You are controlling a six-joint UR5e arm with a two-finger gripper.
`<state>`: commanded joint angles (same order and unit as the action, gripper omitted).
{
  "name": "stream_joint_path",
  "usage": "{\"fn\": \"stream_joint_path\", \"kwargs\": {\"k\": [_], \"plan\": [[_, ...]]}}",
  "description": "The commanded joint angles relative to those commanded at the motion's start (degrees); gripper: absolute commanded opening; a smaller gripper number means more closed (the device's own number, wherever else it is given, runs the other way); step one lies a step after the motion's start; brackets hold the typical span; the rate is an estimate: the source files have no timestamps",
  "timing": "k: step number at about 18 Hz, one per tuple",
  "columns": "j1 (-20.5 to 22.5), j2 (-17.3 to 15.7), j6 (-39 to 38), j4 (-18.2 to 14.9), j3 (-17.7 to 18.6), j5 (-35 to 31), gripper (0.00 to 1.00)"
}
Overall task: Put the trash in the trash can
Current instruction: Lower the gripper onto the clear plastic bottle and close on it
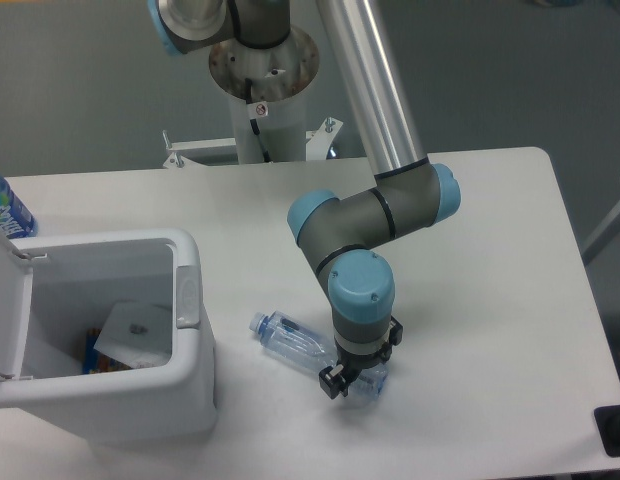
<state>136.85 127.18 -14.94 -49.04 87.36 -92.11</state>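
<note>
The crushed clear plastic bottle (pixel 295 342) lies on the white table, its pale blue cap pointing left toward the trash can. My gripper (pixel 352 382) points straight down over the bottle's base end at table height. The wrist hides most of the fingers, and one dark fingertip (pixel 331 384) shows at the bottle's near side. Whether the jaws press the bottle cannot be told. The trash can (pixel 190 330), a white bin with rounded corners, stands at the front left with its flip lid (pixel 8 315) swung open. No crumpled paper wad shows on the table.
Inside the bin lie a flat white piece (pixel 135 332) and a blue-orange wrapper (pixel 93 358). A bottle with a blue-and-white label (pixel 4 210) stands at the far left edge behind the bin. The robot's base column (pixel 262 90) stands at the table's back.
</note>
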Motion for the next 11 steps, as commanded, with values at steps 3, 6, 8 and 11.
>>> {"fn": "stream_joint_path", "kwargs": {"k": [3, 6, 8, 11], "plan": [[-0.09, -0.17, 0.26, 0.0, 0.0, 0.09, 0.59], [-0.09, -0.35, 0.7, 0.0, -0.18, 0.09, 0.58], [-0.09, -0.35, 0.88, -0.09, -0.44, 0.09, 0.58], [-0.09, -0.44, 1.14, -0.09, -0.44, 0.0, 0.58]]}}
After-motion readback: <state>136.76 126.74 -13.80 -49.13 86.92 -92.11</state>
